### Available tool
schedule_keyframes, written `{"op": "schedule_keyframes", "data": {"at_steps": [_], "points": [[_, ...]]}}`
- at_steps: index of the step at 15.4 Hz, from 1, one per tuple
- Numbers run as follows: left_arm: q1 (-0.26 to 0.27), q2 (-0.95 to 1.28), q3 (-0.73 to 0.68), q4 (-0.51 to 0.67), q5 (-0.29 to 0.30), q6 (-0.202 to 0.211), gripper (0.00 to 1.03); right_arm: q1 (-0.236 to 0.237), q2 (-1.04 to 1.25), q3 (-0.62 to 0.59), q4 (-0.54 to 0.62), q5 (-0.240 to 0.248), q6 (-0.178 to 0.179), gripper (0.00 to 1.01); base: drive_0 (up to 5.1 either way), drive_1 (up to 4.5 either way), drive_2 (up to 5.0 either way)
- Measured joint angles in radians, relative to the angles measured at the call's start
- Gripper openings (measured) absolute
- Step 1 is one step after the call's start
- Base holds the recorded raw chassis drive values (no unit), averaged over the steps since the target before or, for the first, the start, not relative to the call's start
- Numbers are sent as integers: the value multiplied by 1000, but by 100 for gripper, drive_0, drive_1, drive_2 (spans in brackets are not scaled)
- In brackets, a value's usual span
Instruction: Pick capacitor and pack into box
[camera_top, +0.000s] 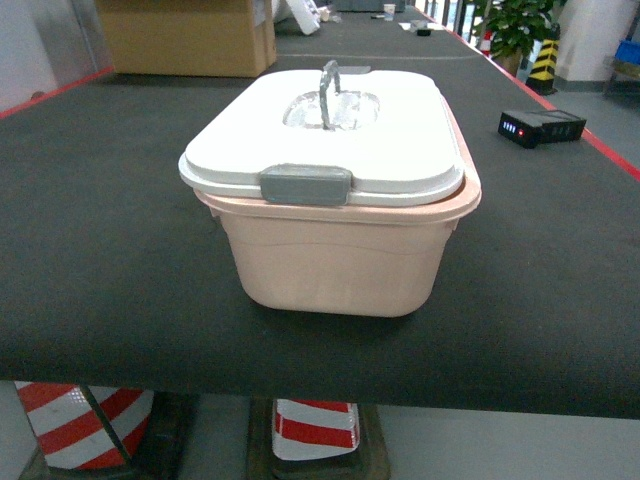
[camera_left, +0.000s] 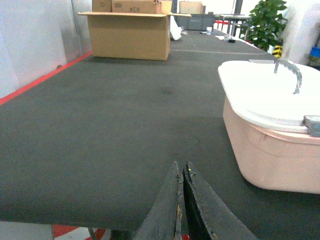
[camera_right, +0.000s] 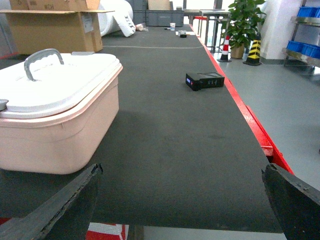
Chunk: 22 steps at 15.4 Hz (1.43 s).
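Head view: box (camera_top: 335, 240) beyond both end effectors

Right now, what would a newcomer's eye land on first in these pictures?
The pale pink box with its white lid shut stands at the near edge of the dark table, dominating the head view. A black device with small lights lies to its right near the red table edge, and a brown cardboard carton sits at the far left. The left tool is closed and the right tool is spread wide, both empty.
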Motion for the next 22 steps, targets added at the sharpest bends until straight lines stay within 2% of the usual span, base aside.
{"op": "schedule_keyframes", "data": {"at_steps": [6, 8, 9, 10, 18, 19, 22], "points": [[0, -147, 0, -148, 0, 0, 2, 0, 0, 0, 0, 0, 0, 98, 0, 0, 0], [0, -251, 0, -251, 0, 0, 2, 0, 0, 0, 0, 0, 0, 98, 0, 0, 0], [0, -412, 2, -423, -2, 1, 2, 0, 0, 0, 1, 0, 0, 98, 0, 0, 0], [0, -412, 0, -424, 0, 0, 4, 0, 0, 0, 0, 0, 0, 98, 0, 0, 0], [0, -412, 0, -427, 0, 1, 95, 0, 0, 0, 0, 0, 0, 98, 0, 0, 0], [0, -412, 0, -427, 0, 2, 99, 0, 0, 0, 0, 0, 0, 98, 0, 0, 0], [0, -412, 0, -427, 0, 2, 97, 0, 0, 0, 0, 0, 0, 98, 0, 0, 0]]}}
